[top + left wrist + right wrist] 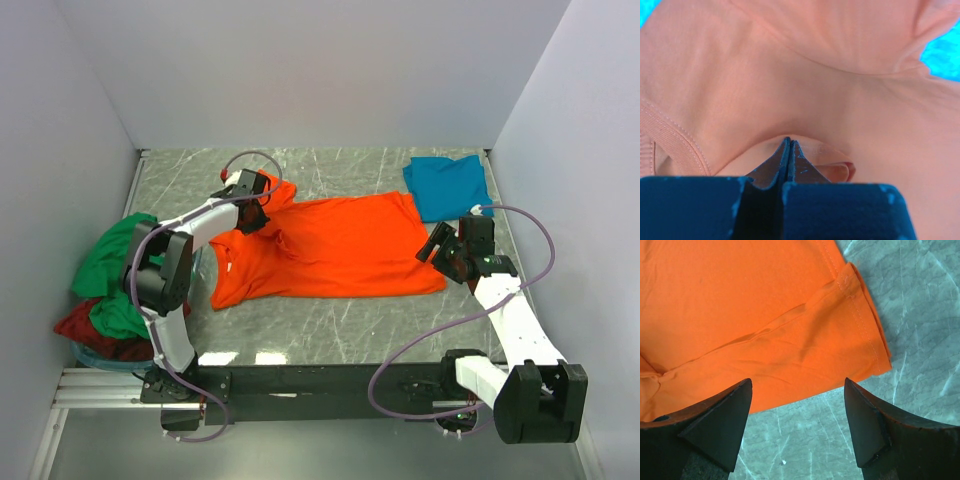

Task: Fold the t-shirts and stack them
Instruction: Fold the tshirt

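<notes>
orange t-shirt (330, 250) lies flat in the middle of the worktop (330, 335). left pincer (256, 214) is pinched tight on its cloth at the upper left, likely to lift that side for a fold. right pincer (440, 252) hangs wide apart over the right edge, ready to grab.

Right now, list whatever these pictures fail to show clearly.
- Top view: the green shirt and dark red shirt are bunched together, partly behind the left arm; their layout is unreadable.
- Left wrist view: the orange shirt fills the frame; how much cloth the shut left hand pinches is hidden.
- Right wrist view: frame edges cut the shirt off beyond the open right hand.
</notes>
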